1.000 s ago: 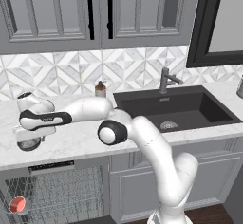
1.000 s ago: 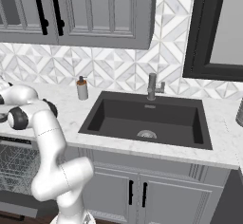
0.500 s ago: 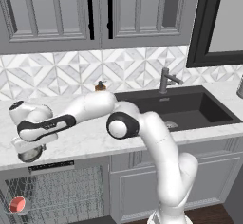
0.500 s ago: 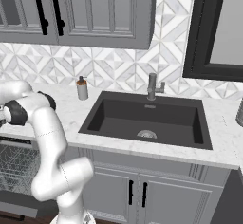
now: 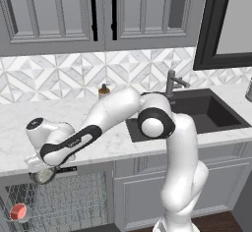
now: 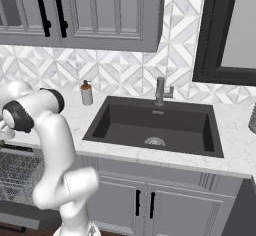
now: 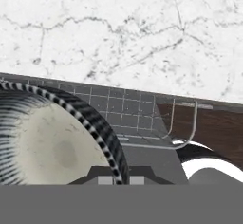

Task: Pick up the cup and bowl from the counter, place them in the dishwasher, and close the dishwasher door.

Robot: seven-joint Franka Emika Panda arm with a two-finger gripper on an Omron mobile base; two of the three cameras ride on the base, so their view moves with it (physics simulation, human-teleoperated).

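1. 2 fingers pinch the bowl (image 5: 43, 176) at its rim, apparently; gripper (image 5: 45, 173) hangs just past the counter (image 5: 15, 147) edge, above the dishwasher (image 5: 64, 201) rack.
2. Keep the pinch firm and the bowl level.
3. Lower slowly into open rack space, well apart from the cup (image 5: 18, 212) already lying there.
4. Release only once resting on wire.

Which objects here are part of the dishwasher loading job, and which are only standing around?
Part of the job:
- bowl, gripped at the counter edge
- gripper, shut on the bowl
- cup, already on the rack
- dishwasher, open
- counter

Only standing around:
- soap bottle
- sink
- faucet
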